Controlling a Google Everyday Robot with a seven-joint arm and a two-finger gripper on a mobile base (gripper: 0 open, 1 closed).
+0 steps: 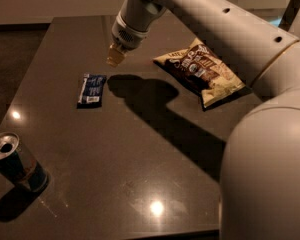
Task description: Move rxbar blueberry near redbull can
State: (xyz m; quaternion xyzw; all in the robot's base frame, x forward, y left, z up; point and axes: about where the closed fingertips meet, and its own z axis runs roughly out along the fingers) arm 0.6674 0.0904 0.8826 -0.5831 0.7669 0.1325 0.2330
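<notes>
The rxbar blueberry is a small flat dark-blue wrapper with white print. It lies flat on the dark table, left of centre. My gripper hangs just above the table, a little behind and to the right of the bar, apart from it and holding nothing that I can see. The redbull can stands upright at the front left corner, blue and silver with a tab opening on top. It is well in front of and to the left of the bar.
A cream-and-brown chip bag lies on the table to the right of the gripper. My white arm reaches across the back right, and its large body fills the front right. The table's left edge runs beside the bar and can.
</notes>
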